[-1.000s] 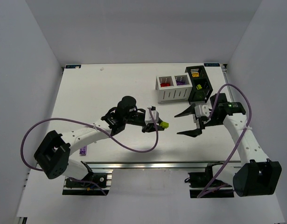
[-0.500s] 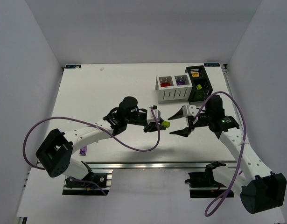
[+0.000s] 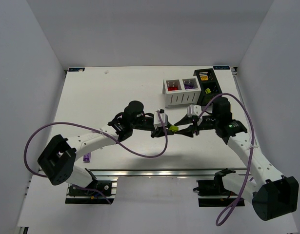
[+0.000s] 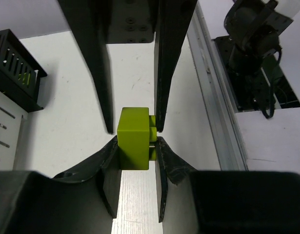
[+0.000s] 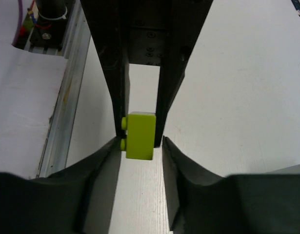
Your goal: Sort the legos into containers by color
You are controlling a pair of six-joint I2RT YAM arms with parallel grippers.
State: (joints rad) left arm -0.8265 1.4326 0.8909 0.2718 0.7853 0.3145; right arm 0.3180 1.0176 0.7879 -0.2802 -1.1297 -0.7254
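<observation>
Clamping the lime green brick [image 3: 173, 129] over mid-table [image 3: 106, 92], your left gripper's [image 4: 135, 146] jaws hold it. The right gripper's [image 5: 140, 144] jaws straddle the same brick; whether they pinch it you cannot tell. The white box [image 3: 180, 100] holds red and purple bricks, the black bin [image 3: 196, 83] yellow and lime. One purple brick [image 3: 86, 157] lies loose beside your left arm's base. Nothing blocks the bin.

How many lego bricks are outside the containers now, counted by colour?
Lime green brick: 1
Purple brick: 1
Total: 2
</observation>
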